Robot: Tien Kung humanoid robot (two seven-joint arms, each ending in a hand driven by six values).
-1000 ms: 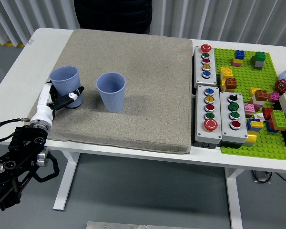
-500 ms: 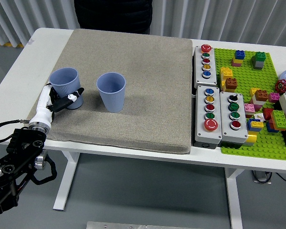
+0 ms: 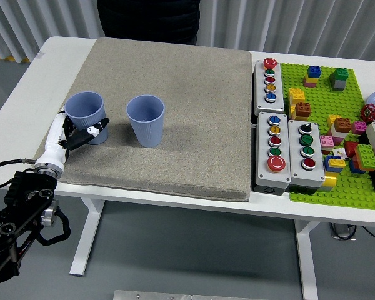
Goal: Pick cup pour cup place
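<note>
Two blue ribbed cups stand upright on a grey mat (image 3: pixel 175 106). The left cup (image 3: pixel 85 112) is near the mat's left edge and the right cup (image 3: pixel 146 119) stands a hand's width to its right. My left hand (image 3: pixel 80 130) comes in from the lower left and wraps the left cup's lower half. Its black-tipped thumb (image 3: pixel 95 129) lies across the cup's front, and the other fingers (image 3: pixel 64 122) sit against its left side, partly hidden. What is inside either cup cannot be made out. My right arm is out of view.
Three grey button boxes (image 3: pixel 270 80) (image 3: pixel 275 153) (image 3: pixel 307 153) stand right of the mat. A green baseplate (image 3: pixel 356 87) with several toy bricks fills the far right. A person in dark clothes (image 3: pixel 149 19) stands at the far side, hands unseen.
My left hand and arm have drawn slightly down and to the left. The left cup has shifted a little toward me with the hand. The right cup has not moved.
</note>
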